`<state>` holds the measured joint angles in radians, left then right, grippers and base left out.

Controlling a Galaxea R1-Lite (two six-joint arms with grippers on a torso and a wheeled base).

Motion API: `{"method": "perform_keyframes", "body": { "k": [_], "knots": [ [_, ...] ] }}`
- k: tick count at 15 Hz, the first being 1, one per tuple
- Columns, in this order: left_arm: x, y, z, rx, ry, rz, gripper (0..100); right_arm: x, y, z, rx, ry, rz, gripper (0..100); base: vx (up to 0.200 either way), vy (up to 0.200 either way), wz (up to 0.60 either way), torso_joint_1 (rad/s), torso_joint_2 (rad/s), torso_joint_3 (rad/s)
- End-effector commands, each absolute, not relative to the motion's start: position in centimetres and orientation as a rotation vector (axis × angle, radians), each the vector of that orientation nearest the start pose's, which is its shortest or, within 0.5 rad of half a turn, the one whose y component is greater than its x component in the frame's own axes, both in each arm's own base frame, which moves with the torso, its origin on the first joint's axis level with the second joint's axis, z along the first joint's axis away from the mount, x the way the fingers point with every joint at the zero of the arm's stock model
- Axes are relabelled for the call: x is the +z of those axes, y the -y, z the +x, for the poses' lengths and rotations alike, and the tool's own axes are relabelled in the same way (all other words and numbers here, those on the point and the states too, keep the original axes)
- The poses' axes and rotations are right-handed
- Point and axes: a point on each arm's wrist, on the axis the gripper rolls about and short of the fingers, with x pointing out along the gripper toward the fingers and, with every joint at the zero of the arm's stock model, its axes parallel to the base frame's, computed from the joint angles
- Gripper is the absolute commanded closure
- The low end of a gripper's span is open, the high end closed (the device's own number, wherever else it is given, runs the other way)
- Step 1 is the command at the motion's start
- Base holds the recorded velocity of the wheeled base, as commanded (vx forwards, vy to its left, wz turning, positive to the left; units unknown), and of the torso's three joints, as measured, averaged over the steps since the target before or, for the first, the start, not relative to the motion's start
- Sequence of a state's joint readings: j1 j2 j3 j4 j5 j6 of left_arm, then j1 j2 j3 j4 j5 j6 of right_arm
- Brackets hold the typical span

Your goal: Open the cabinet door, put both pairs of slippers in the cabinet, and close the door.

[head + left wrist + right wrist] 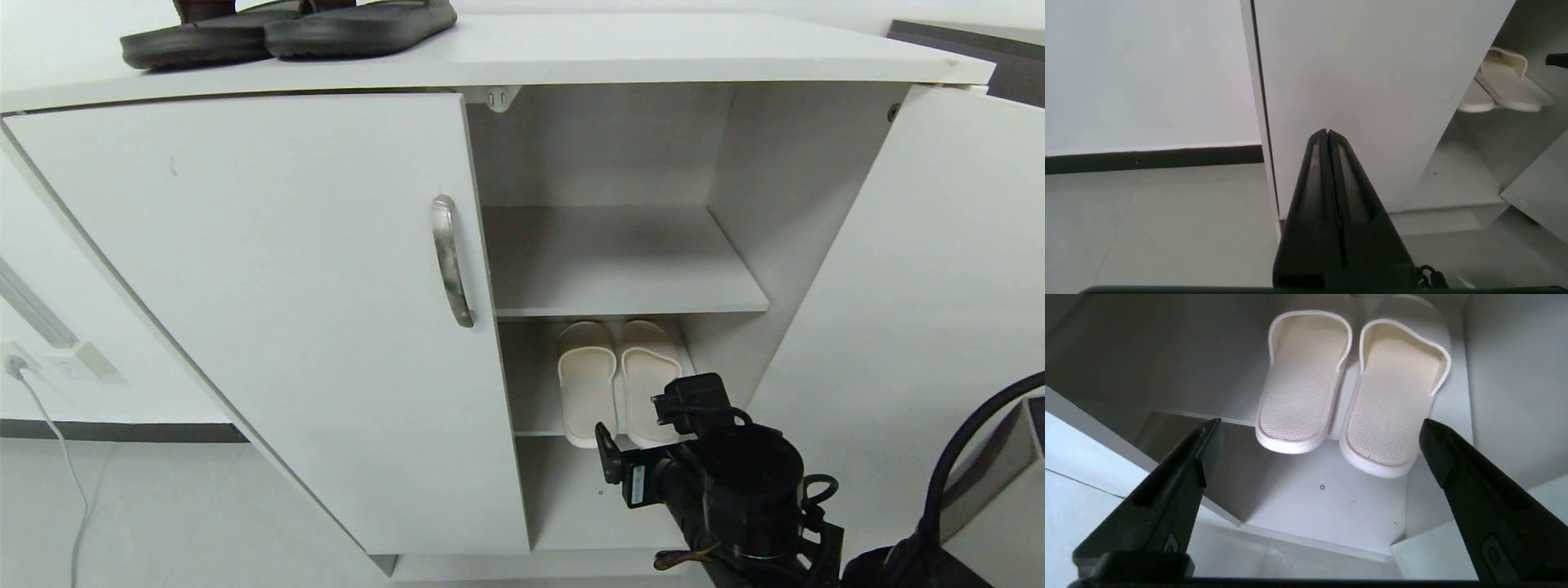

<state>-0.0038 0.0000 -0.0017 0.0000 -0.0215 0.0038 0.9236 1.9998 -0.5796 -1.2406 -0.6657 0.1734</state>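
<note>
White board formed the cabinet [620,57], whose left door [269,310] was shut, its metal handle [451,261] upright near the door's right edge. The right door [922,327] stood swung open to the right, baring the right half of the inside.

The upper shelf [620,261] lay bare. On the shelf below it sat the cream slippers [586,384], side by side with a narrow gap between them, toes to the far wall and heels jutting a little over the shelf's near edge. In the right wrist view the same pair [1302,392] showed its ribbed insoles, with the bottom compartment's floor [1323,502] beneath.

The black slippers [286,34] lay on top of the cabinet at its left end, side by side, near the front edge.

The right pincer [1323,431] hung low before the open half, just near of the cream pair, its two fingers spread wide and holding nothing. The left pincer [1327,135] was pressed together with no gap and nothing between, low above the grey floor [1143,212], pointing at the outer face of the shut left door.

A wall socket [73,359] with a cable sat on the wall left of the cabinet.
</note>
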Motion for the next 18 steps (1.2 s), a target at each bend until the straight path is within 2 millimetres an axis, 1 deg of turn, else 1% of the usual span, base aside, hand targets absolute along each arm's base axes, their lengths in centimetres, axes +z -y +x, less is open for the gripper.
{"method": "perform_keyframes", "body": {
  "k": [1, 4, 7, 8, 18],
  "knots": [
    [7.6, 0.0, -2.3, -0.025, 0.000, 0.005, 100, 9.6, -24.8, 20.4, 0.247, -0.145, 0.047, 0, -0.200, 0.000, 0.00, 0.002, 0.00, 0.002],
    [7.6, 0.0, -2.3, -0.026, 0.000, 0.005, 100, 9.6, -24.6, 20.4, 0.245, -0.145, 0.047, 0, -0.200, 0.000, 0.00, 0.002, 0.00, -0.001],
    [7.6, 0.0, -2.3, -0.026, 0.000, 0.005, 100, 11.0, -24.8, 20.5, 0.250, -0.102, 0.046, 0, -0.200, 0.000, 0.00, -0.001, 0.00, 0.004],
    [7.6, 0.0, -2.3, -0.026, 0.000, 0.005, 100, 11.3, -24.9, 20.6, 0.251, -0.092, 0.051, 0, 0.000, 0.000, 0.00, 0.000, 0.00, 0.000],
    [7.6, 0.0, -2.3, -0.028, 0.000, 0.000, 100, 11.0, -24.9, 20.1, 0.249, -0.097, 0.044, 0, 0.000, 0.000, 0.00, 0.000, 0.00, 0.000]
  ]
}}
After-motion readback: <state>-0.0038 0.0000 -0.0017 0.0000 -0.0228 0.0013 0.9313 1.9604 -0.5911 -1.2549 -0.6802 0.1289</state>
